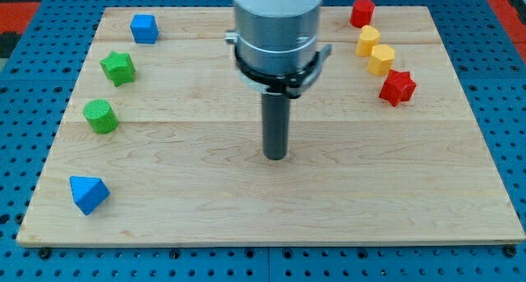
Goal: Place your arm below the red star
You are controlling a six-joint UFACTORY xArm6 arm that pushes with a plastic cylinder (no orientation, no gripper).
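The red star (398,87) lies on the wooden board (271,200) at the view's right, just below two yellow blocks. My tip (275,157) rests near the middle of the board, well to the left of the red star and a little lower than it. No block touches the tip.
A red block (362,12) sits at the top right, with two yellow blocks (367,40) (381,59) below it. At the left are a blue cube (144,28), a green star (118,68), a green cylinder (100,116) and a blue triangular block (88,193).
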